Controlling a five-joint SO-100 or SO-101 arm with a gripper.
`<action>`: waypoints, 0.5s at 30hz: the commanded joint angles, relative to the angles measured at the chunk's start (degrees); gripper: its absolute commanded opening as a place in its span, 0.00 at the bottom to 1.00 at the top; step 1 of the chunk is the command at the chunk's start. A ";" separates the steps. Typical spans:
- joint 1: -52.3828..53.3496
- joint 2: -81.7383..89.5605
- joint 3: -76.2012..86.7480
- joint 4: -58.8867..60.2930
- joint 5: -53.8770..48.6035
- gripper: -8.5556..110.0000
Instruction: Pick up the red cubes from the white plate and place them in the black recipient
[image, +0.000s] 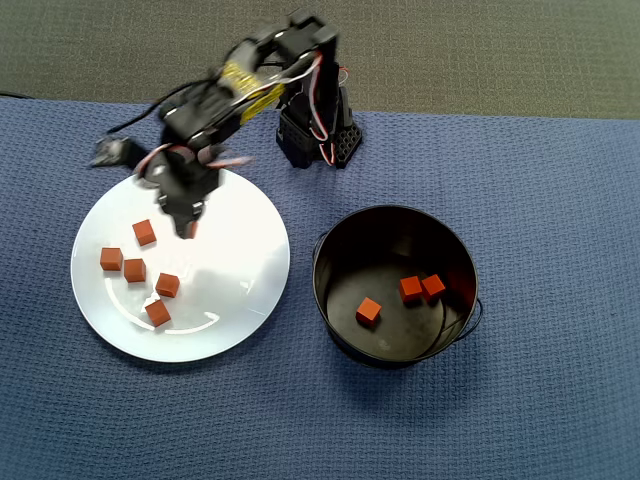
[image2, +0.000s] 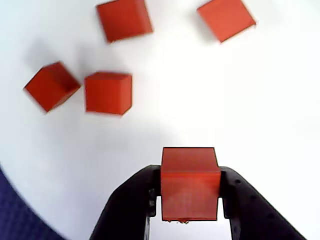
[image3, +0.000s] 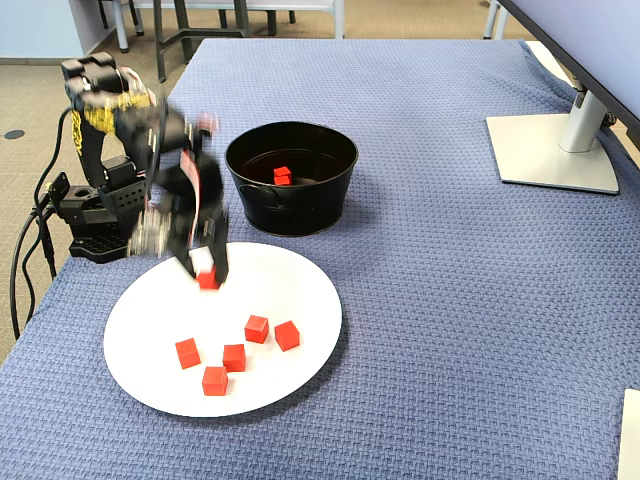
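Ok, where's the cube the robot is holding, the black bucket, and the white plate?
held red cube (image2: 190, 182): wrist view, front face.
black bucket (image: 330, 250): overhead view, left inner wall.
white plate (image3: 300, 275): fixed view, bare area near far rim.

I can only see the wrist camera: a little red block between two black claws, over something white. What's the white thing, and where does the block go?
Observer: The white thing is a large round glossy white plate on a blue cloth. In the overhead view, a round glossy black metal bucket stands to its right, apart from it.
Operator: Is anything in that bucket?
Observer: Yes, three small red cubes in the bucket lie on its bottom.
Operator: I count four loose ones near the claws. Is that all?
Observer: No. Five loose red cubes on the plate show in the overhead view, besides the held red cube in the gripper.
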 joint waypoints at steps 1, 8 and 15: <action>-11.34 17.23 -2.02 5.10 9.49 0.07; -36.30 30.67 0.09 7.65 24.70 0.07; -55.46 27.25 10.46 3.16 26.54 0.33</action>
